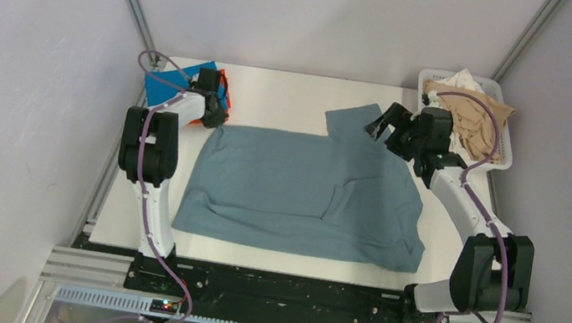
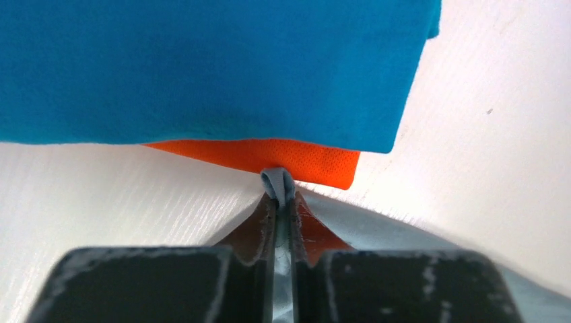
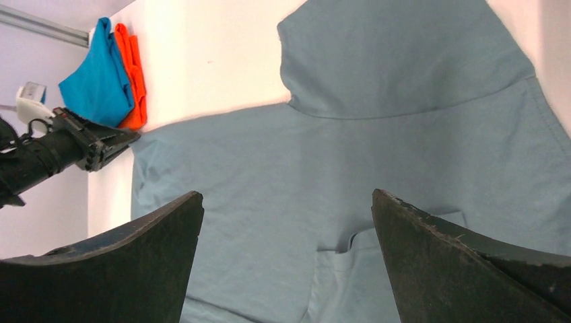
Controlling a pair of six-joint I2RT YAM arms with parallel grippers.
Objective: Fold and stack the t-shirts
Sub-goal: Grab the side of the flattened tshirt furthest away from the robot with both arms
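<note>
As I read the top view: grey shirt (image 1: 303,194) spread mid-table, blue shirt (image 1: 168,87) atop orange shirt (image 1: 224,84) at far left. Left wrist: left gripper (image 2: 283,202) pinched on the grey shirt's edge. Right wrist: right gripper (image 3: 286,194) gaping above it.

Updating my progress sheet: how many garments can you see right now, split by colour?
Dusty grey-blue fabric t-shirt, spread flat: 1
Bright blue folded fabric t-shirt: 1
Orange fabric t-shirt beneath it: 1
Beige crumpled garment in white slatted plastic basket: 1
White garment in that basket: 1
Total: 5
</note>
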